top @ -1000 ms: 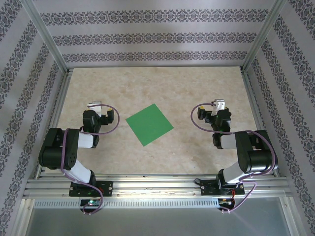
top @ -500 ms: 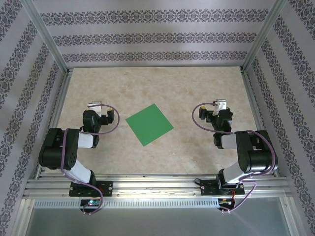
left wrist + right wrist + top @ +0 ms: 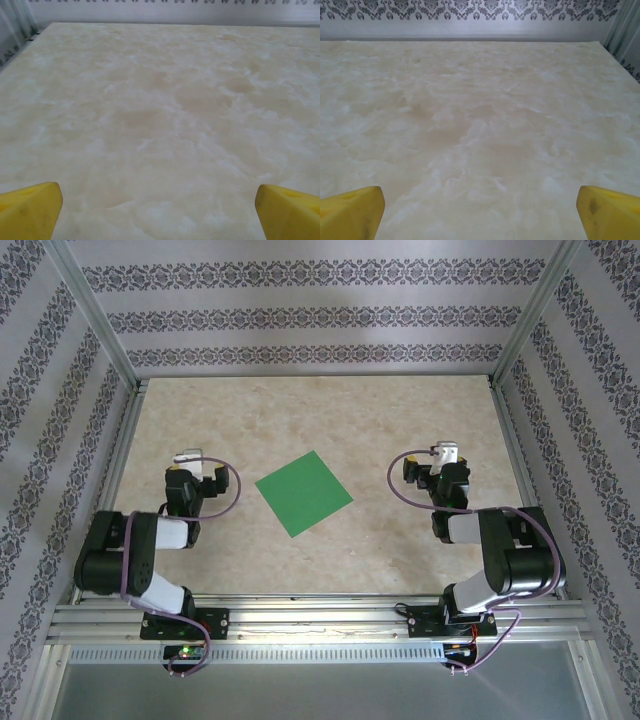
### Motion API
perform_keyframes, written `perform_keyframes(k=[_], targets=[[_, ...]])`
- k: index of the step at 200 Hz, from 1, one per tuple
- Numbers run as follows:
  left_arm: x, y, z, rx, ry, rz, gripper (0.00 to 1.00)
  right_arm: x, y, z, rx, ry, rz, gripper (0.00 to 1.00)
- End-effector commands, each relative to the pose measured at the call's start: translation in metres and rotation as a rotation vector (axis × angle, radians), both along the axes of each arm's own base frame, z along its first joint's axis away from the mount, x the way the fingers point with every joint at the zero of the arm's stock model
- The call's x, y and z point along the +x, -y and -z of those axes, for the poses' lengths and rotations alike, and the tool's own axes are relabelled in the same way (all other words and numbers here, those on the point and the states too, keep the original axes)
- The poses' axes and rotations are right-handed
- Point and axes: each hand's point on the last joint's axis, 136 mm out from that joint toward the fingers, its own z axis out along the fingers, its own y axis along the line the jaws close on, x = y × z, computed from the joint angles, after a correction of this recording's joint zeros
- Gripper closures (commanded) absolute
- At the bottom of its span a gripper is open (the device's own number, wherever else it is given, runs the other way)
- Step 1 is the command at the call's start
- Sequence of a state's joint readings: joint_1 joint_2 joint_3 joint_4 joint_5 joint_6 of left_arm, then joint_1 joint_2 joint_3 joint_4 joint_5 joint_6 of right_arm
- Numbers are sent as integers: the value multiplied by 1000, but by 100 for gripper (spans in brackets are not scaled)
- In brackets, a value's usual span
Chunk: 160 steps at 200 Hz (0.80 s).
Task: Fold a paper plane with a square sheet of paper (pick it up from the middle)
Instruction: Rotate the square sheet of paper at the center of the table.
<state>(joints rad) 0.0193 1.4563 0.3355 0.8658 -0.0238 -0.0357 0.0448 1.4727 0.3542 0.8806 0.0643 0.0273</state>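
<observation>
1. Top external view: the square sheet of paper (image 3: 304, 494) is lying flat and unfolded on the marbled beige surface (image 3: 400, 410). It is turned like a diamond, with one corner pointing toward the far wall.
2. The sheet is sitting in the middle of the surface, between the two arms and well apart from each. Nothing is touching it.
3. The left fingers (image 3: 192, 472) are hanging to the left of the sheet, holding nothing.
4. In the left wrist view, the yellow left fingertips (image 3: 30, 210) are showing at the two bottom corners of the frame. They are standing wide apart, with bare surface between them.
5. The right fingers (image 3: 430, 468) are hanging to the right of the sheet, holding nothing.
6. In the right wrist view, the yellow right fingertips (image 3: 351, 212) are likewise sitting at the two bottom corners, spread wide over bare surface.
7. The left arm (image 3: 125, 555) and the right arm (image 3: 510, 555) are both resting folded back on themselves. Their bases are standing on the aluminium rail (image 3: 320, 612) at the near edge.
8. A purple cable (image 3: 233, 490) is looping beside the left wrist.
9. Patterned walls (image 3: 300, 315) are enclosing the surface on the far, left and right sides.
</observation>
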Motion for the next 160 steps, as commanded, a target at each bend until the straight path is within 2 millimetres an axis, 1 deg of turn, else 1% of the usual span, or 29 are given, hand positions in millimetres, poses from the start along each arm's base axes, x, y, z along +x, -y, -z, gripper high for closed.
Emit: perform_keyframes(k=[1,10,17,21,22,25,38,39,41,47,56,66,72,85,95,103,112,119,122,131,145,160], targets=[[-3,-11,-28,-26,-4,-88,1,-5,3,-33,0,-8,36,2],[-6,-13,-37,-53,-7,-118,1,-8,2,-39,14,-32,41,2],[-9,-16,-41,-81,-6,-144,1,-14,3,-42,31,-55,61,2],[-10,-18,-45,-96,2,-163,1,-16,2,-48,46,-62,64,2],[-10,-19,-46,-99,4,-168,1,-18,2,-46,48,-75,65,2],[-11,-21,-49,-114,9,-186,1,-20,1,-51,62,-78,65,2],[-18,-30,-56,-198,14,-281,1,-32,-2,-54,113,-156,87,2],[-19,-30,-55,-204,10,-286,1,-32,-3,-56,118,-156,85,2],[-20,-31,-55,-212,4,-296,1,-35,-4,-54,123,-178,84,2],[-22,-31,-60,-241,5,-309,1,-40,-7,-57,145,-208,84,2],[-25,-27,-66,-289,0,-297,1,-50,-13,-54,188,-275,76,2],[-29,-18,-74,-369,-5,-273,1,-60,-23,-53,258,-324,49,2],[-32,-13,-75,-435,-15,-272,1,-65,-27,-53,296,-345,41,2],[-38,5,-81,-570,-36,-211,1,-74,-34,-51,401,-387,50,2],[-41,27,-88,-633,-55,-70,1,-77,-39,-57,503,-397,40,2],[-44,47,-94,-685,-70,48,1,-82,-52,-64,567,-410,-40,2],[-48,62,-98,-739,-97,127,1,-91,-59,-67,636,-425,-92,2],[-52,70,-95,-783,-135,153,1,-97,-65,-65,692,-422,-128,2],[-53,74,-95,-801,-149,168,1,-98,-67,-69,717,-400,-147,2],[-58,85,-93,-842,-193,213,1,-105,-72,-72,769,-381,-178,2],[-65,97,-88,-894,-257,254,0,-115,-79,-79,804,-365,-218,2],[-70,107,-88,-934,-291,297,0,-125,-89,-84,823,-379,-278,2]])
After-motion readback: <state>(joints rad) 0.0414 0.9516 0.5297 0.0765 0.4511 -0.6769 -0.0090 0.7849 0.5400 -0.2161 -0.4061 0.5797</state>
